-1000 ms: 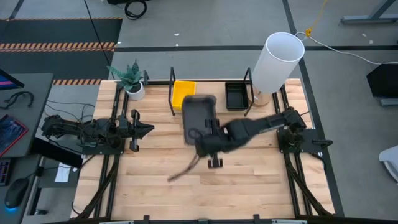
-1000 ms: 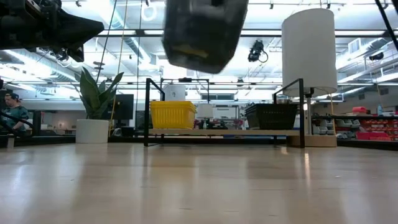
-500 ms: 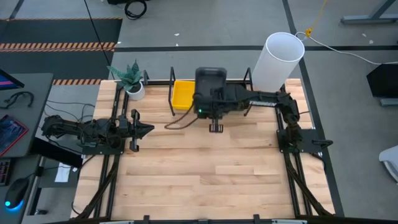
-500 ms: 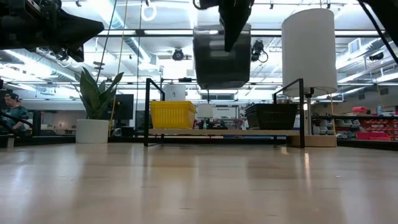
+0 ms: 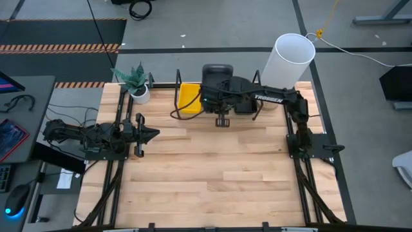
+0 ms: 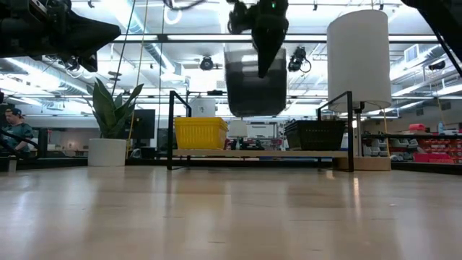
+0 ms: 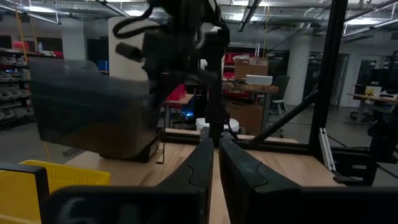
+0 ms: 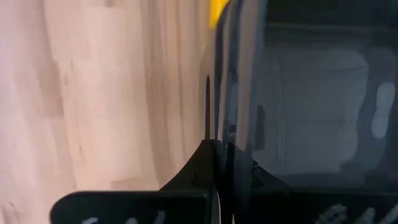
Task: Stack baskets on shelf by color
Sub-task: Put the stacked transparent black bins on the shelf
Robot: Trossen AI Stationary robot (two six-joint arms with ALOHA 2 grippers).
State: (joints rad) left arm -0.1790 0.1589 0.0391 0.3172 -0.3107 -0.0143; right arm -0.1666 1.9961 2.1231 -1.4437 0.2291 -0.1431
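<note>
My right gripper (image 5: 221, 102) (image 6: 260, 54) is shut on a dark grey basket (image 5: 217, 76) (image 6: 254, 81) and hangs it in the air over the black wire shelf (image 5: 178, 103) (image 6: 170, 130), above its middle bay. A yellow basket (image 5: 189, 96) (image 6: 201, 133) sits in the shelf's left bay. A black mesh basket (image 5: 243, 103) (image 6: 315, 134) sits in the right bay, partly under the arm. My left gripper (image 5: 153, 134) (image 7: 215, 163) is shut and waits at the table's left side. From there it sees the grey basket (image 7: 93, 112). My right gripper holds the grey basket by its near end wall (image 8: 225, 134), at the rim, one finger (image 8: 202, 163) outside and the other inside. The fingers come from above, pointing down. The basket hangs about level below them, lifted clear of shelf and table.
A tall white cylinder (image 5: 288, 61) (image 6: 359, 58) stands at the shelf's right end. A potted plant (image 5: 136, 82) (image 6: 112, 115) stands at its left. Bare wooden tabletop (image 5: 212, 174) spreads toward the near edge. A person (image 6: 13, 126) sits in the room beyond.
My right gripper has carried the grey basket from above the table's middle toward the far edge, over the shelf. The basket, tilted and skewed a second ago, has turned about and now hangs level, slightly lower than half a second ago.
</note>
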